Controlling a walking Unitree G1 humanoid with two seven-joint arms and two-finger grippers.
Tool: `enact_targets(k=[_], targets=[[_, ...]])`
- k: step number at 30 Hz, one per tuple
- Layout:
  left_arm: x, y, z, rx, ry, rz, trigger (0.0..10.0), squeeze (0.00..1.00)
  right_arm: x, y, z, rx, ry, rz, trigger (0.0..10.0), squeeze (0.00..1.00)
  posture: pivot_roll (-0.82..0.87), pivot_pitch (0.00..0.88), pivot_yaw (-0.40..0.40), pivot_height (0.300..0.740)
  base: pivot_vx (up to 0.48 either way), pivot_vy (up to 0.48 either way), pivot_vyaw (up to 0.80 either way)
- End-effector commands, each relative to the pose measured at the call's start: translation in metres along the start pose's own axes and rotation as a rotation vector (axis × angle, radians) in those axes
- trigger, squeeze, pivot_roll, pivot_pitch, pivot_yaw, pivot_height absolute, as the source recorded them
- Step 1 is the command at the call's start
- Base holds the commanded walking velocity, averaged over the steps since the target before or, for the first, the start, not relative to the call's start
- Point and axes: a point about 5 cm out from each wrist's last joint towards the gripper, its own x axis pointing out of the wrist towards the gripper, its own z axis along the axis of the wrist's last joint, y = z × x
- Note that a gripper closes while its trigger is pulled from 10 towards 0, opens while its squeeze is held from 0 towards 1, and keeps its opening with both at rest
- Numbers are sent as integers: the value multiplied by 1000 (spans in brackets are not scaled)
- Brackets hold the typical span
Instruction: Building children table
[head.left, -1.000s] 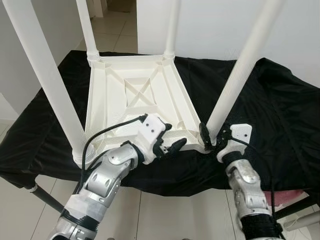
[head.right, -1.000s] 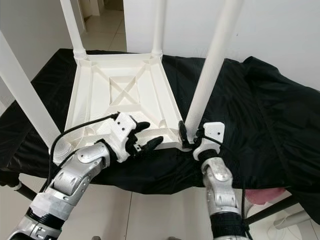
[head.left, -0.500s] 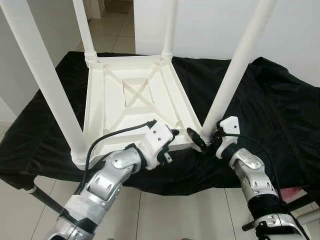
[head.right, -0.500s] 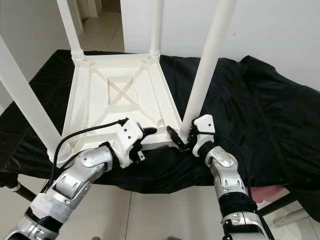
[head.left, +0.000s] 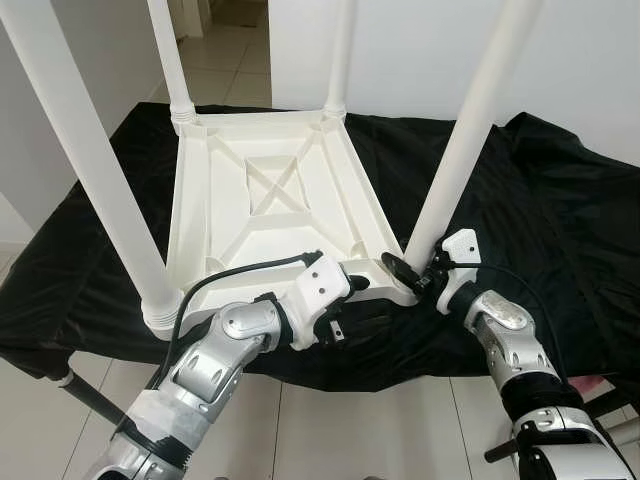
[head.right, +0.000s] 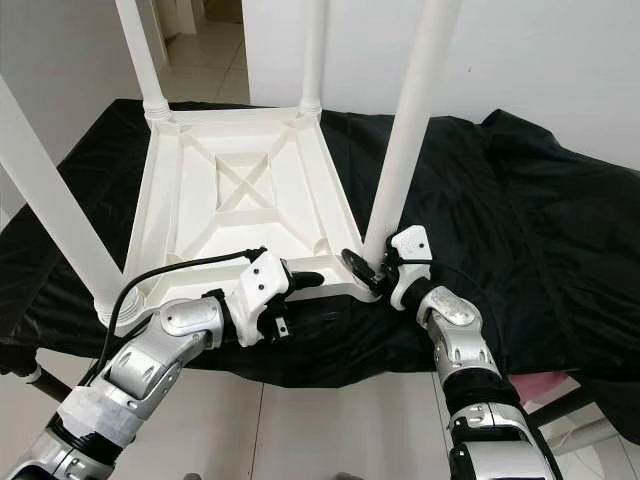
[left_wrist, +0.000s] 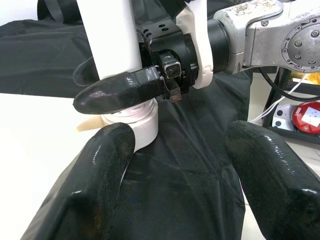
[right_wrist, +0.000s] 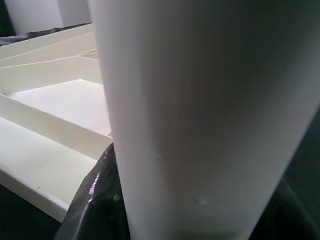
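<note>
Table (head.left: 270, 190) lies upside-down on black cloth (head.left: 560, 220), legs up; my right gripper (head.left: 410, 272) clamps near-right leg (head.left: 470, 130) base, left gripper (left_wrist: 175, 150) spread wide at 9 o'clock.

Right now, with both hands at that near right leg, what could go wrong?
The right hand grips the near right leg at its base; a hard twist could cock it in the socket. The upturned table sits near the edge of the black cloth and might slide off. The open left hand sits close and could collide.
</note>
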Motion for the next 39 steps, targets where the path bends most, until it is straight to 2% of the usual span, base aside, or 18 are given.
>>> enact_targets(k=[1,3,4,11,14,16,18,19,20,22,24,25,26,28,30,31,35,39], targets=[[2,-3,1,10,1,-26,10000,0,-3,2,-8,2,35,14,0,0,-42,0,-13,740,0,0,0],[2,-3,1,10,1,-29,10000,0,-6,4,-11,13,40,3,0,0,-44,0,-12,740,0,0,0],[2,-3,1,10,2,-30,10000,0,-7,6,-13,28,37,-26,10000,0,-47,0,-12,740,0,0,0],[2,-4,0,8,3,-30,10000,0,-9,7,-15,54,39,-109,10000,0,-49,0,-12,740,0,0,0],[3,-5,0,4,3,-30,10000,0,-6,15,-14,79,32,-170,10000,0,-50,0,-15,740,0,0,0],[3,-5,0,1,1,-29,10000,0,-4,21,-12,94,16,-259,10000,0,-51,0,-18,740,0,0,0],[3,-5,0,1,1,-29,10000,0,-4,21,-12,94,16,-259,10000,0,-51,0,-18,740,0,0,0],[4,-5,0,0,0,-29,10000,0,-3,23,-12,87,16,-327,10000,0,-53,0,-18,740,0,0,0],[4,-5,0,0,0,-29,10000,0,-3,23,-12,87,16,-327,10000,0,-53,0,-18,740,0,0,0],[4,-5,0,-2,-3,-27,10000,0,0,31,-14,135,17,-500,10000,0,-50,0,-23,740,0,0,0],[4,-5,0,-2,-3,-27,10000,0,0,31,-14,135,17,-500,10000,0,-50,0,-23,740,0,0,0],[4,-5,0,-2,-4,-26,10000,0,2,36,-15,144,28,-572,10000,0,-50,0,-23,740,0,0,0],[4,-5,0,-2,-4,-26,10000,0,2,36,-15,144,28,-572,10000,0,-50,0,-23,740,0,0,0],[5,-5,1,-1,-7,-25,10000,0,4,45,-15,185,43,-714,10000,0,-41,0,-30,740,0,0,0],[5,-5,1,-1,-7,-25,10000,0,4,45,-15,185,43,-714,10000,0,-41,0,-30,740,0,0,0],[5,-5,1,0,-8,-24,10000,0,5,49,-14,219,33,-771,10000,0,-39,0,-31,740,0,0,0],[5,-6,1,-1,-7,-27,10000,0,12,58,-2,277,-28,-746,10000,0,-42,0,-26,740,0,0,0],[6,-5,1,1,-8,-30,10000,0,12,58,3,265,-48,-733,10000,0,-42,0,-25,740,0,0,0]])
